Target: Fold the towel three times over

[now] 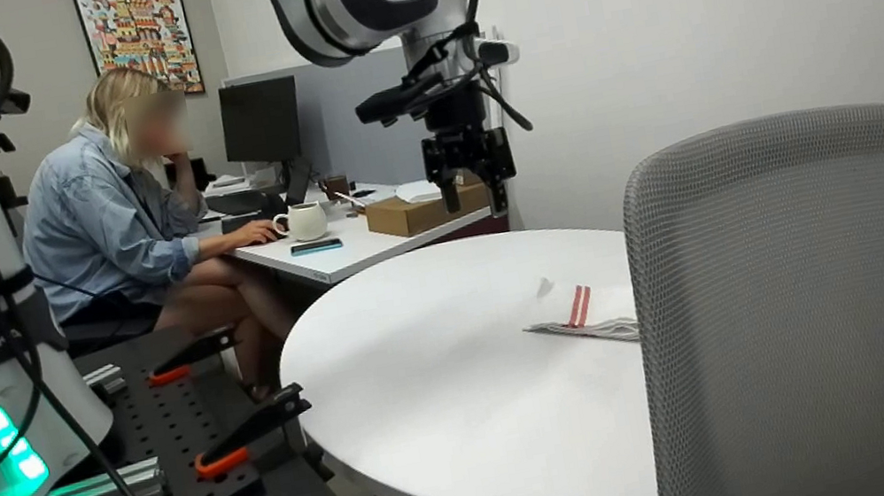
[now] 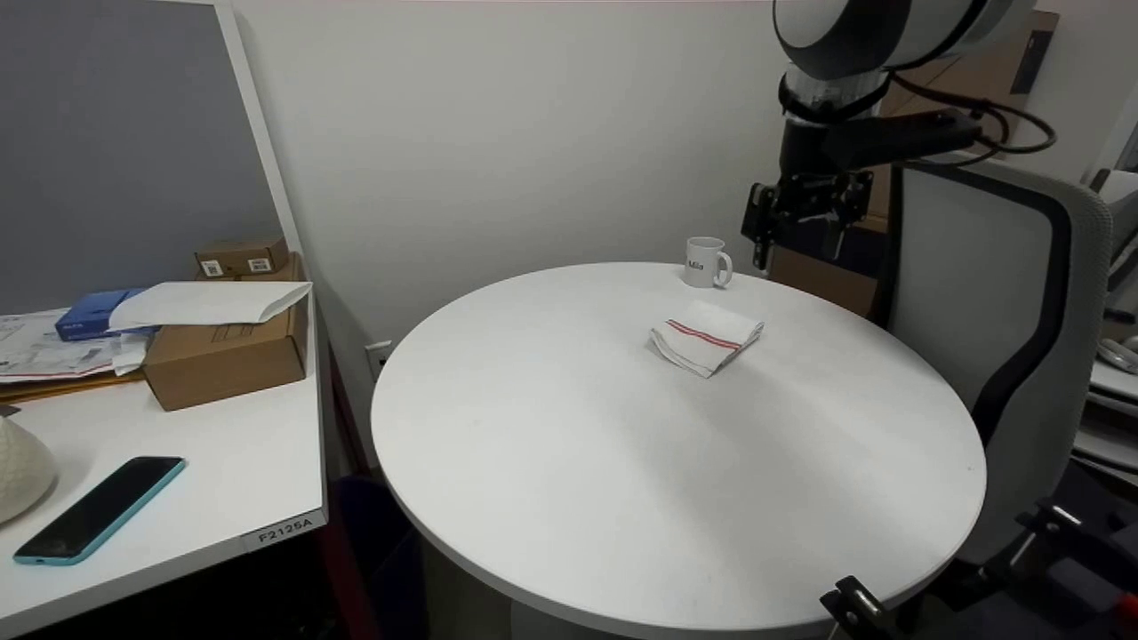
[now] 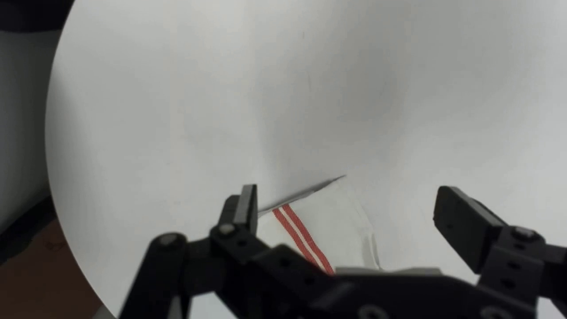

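The towel [image 2: 709, 336] is a white cloth with a pair of narrow red stripes. It lies folded in layers as a small packet on the round white table [image 2: 569, 480]. In an exterior view the chair back hides part of the towel [image 1: 607, 308]. My gripper [image 1: 475, 203] is open and empty, well above the table; it also shows in an exterior view [image 2: 797, 255]. In the wrist view the towel [image 3: 341, 226] shows between and below the spread fingers of the gripper [image 3: 347, 199], and the gripper body hides its lower part.
A white mug [image 2: 704, 263] stands on the table behind the towel. A grey mesh chair [image 1: 829, 309] stands close against the table. A neighbouring desk [image 2: 258, 444] holds a cardboard box [image 2: 236, 356] and a phone [image 2: 102, 509]. A person [image 1: 98, 207] sits at that desk.
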You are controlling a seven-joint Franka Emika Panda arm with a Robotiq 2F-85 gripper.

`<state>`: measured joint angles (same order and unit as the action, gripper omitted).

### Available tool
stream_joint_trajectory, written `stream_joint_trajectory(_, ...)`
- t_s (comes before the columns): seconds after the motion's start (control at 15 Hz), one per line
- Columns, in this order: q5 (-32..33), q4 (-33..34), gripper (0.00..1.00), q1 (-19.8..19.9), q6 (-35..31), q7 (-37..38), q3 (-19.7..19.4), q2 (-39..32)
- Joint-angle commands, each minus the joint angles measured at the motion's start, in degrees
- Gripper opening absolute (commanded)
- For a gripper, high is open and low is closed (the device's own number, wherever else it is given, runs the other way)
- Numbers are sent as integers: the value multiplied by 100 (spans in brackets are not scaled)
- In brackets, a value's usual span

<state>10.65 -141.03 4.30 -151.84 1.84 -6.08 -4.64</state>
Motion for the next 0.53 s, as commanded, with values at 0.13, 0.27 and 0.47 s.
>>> stream_joint_trajectory(0.13, 21, -375, 100, 29, -36, -12, 27, 373)
stream_joint_trajectory(0.27, 21, -401, 100, 31, -37, -13, 29, 412)
stream_joint_trajectory(0.47, 21, -401, 100, 31, -37, -13, 29, 412)
